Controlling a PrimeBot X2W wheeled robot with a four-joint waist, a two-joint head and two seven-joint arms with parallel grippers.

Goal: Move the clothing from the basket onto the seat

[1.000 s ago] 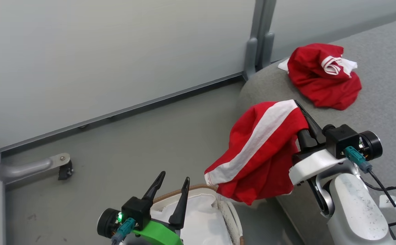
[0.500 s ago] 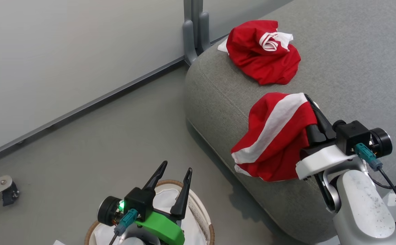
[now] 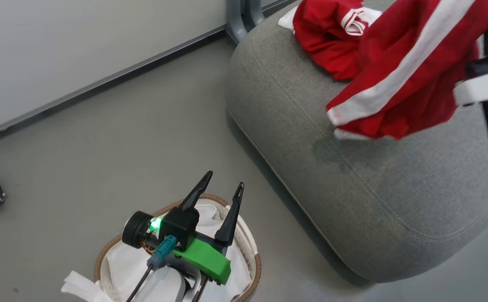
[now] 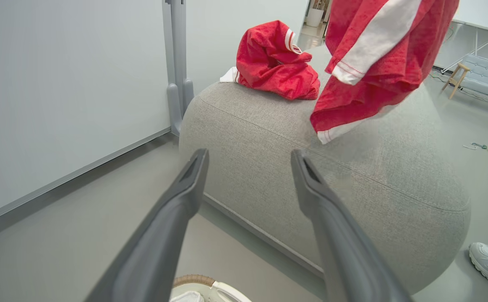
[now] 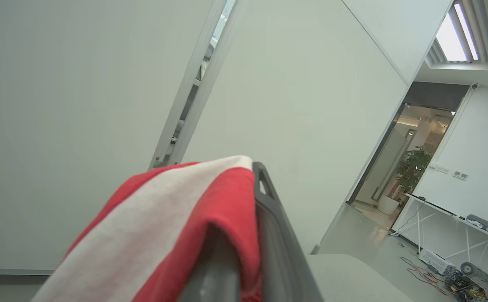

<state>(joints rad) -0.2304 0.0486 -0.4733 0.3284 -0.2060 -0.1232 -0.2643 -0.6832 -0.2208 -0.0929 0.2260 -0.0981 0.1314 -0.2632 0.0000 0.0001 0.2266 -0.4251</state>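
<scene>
White wall (image 3: 80, 50), grey floor (image 3: 101, 138): right gripper (image 5: 257, 184), clamped on a red garment (image 3: 399, 71), is holding it above the seat (image 3: 374, 188), right of the other garment (image 3: 327, 37); left gripper (image 3: 224, 178) is gaping empty over the basket (image 3: 101, 256). Next, likely: lower, release.

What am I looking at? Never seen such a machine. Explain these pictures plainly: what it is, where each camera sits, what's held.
This is a wheeled robot with two arms. One picture looks down from its head; the other two look along each arm's two dark fingers. The right gripper is shut on a red striped garment hanging over the grey sofa. A second red garment lies crumpled on the sofa. The left gripper is open and empty, over the white basket on the floor.
</scene>
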